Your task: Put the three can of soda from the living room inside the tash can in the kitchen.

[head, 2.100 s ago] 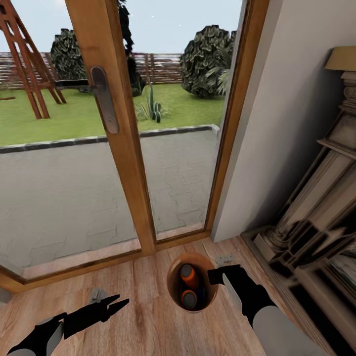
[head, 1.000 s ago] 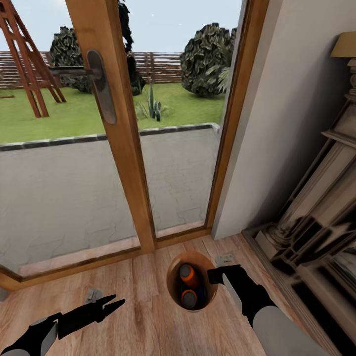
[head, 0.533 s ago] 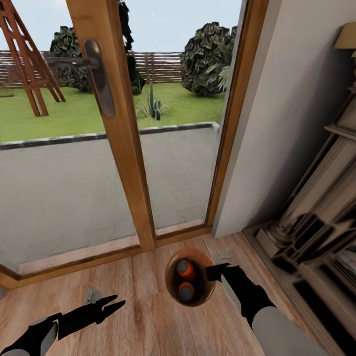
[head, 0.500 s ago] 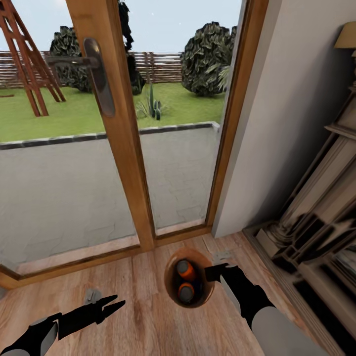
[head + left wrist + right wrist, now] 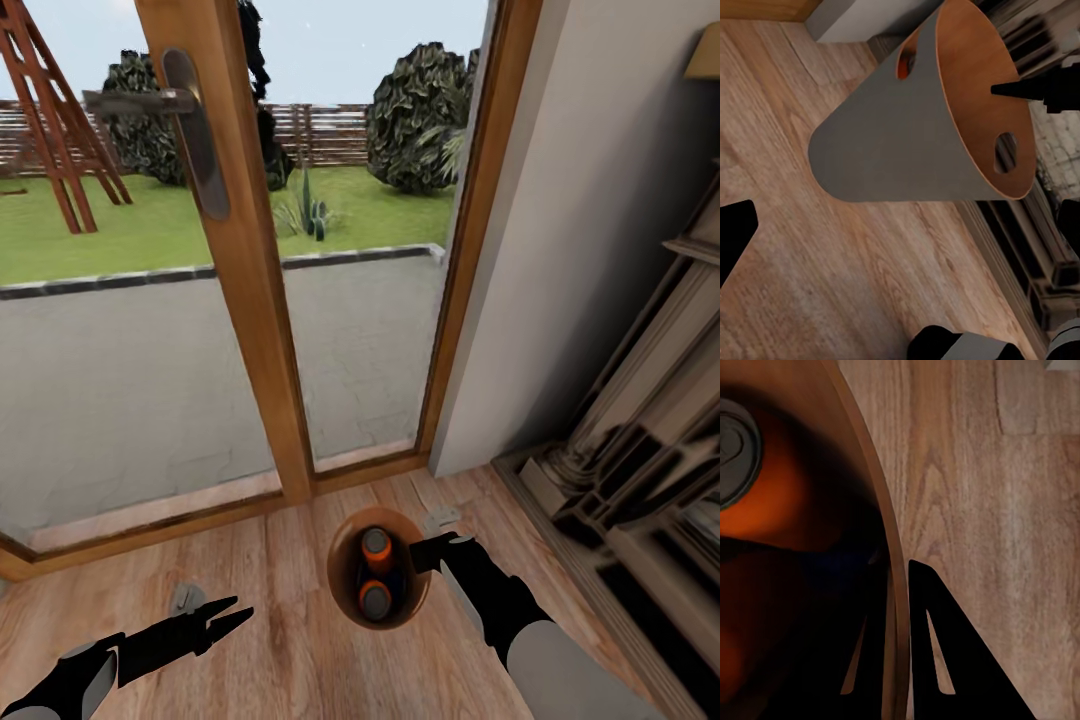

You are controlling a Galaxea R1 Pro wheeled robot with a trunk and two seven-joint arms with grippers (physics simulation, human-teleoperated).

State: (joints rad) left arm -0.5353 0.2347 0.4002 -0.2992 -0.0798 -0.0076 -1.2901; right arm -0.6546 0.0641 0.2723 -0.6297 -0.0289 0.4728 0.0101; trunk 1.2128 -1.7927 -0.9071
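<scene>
The tash can (image 5: 338, 588), grey outside (image 5: 900, 142) with a copper-brown rim (image 5: 880, 529), is held above the wood floor by the glass door. Two orange soda cans (image 5: 375, 547) (image 5: 374, 600) with silvery tops lie inside it, and something dark blue (image 5: 840, 574) shows beside them. An orange can (image 5: 765, 487) fills the near corner of the right wrist view. My right gripper (image 5: 421, 553) (image 5: 896, 577) is shut on the rim, one finger (image 5: 941, 637) outside and one inside. My left gripper (image 5: 235, 612) hangs open above the floor to the can's left, apart from it.
A wooden-framed glass door (image 5: 255, 300) with a metal handle (image 5: 190, 130) is straight ahead, a white wall (image 5: 580, 230) to its right. A carved mantel (image 5: 640, 440) runs along the right. Small metal floor plates (image 5: 185, 598) (image 5: 440, 519) sit in the boards.
The whole view has shifted a little, so the camera moved. My right gripper and the tash can it holds have drifted slightly left and nearer. The left arm is where it was.
</scene>
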